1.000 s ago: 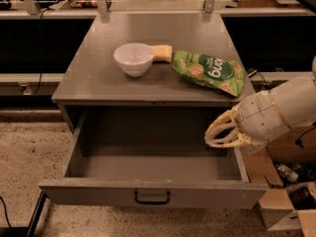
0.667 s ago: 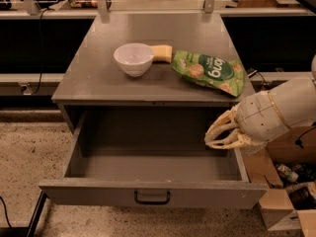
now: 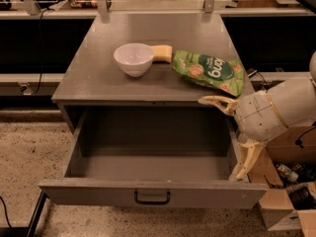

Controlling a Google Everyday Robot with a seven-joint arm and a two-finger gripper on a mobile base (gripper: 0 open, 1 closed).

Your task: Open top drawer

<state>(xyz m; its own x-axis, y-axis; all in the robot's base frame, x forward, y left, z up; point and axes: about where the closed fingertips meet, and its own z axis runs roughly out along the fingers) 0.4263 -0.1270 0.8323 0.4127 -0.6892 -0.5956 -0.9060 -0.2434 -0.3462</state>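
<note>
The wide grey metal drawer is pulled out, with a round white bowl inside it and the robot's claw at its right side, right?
No: the camera view shows the round white bowl on the grey cabinet top, not inside. The wide grey top drawer is pulled out, with the open gripper at its right side.

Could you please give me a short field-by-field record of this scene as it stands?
top drawer: pulled far out
handle: centre of the drawer front, nothing touching it
gripper: by the drawer's right wall, jaws spread open, holding nothing
cabinet top: white bowl upright; green snack bag lying flat to its right
task state: drawer looks open
</note>
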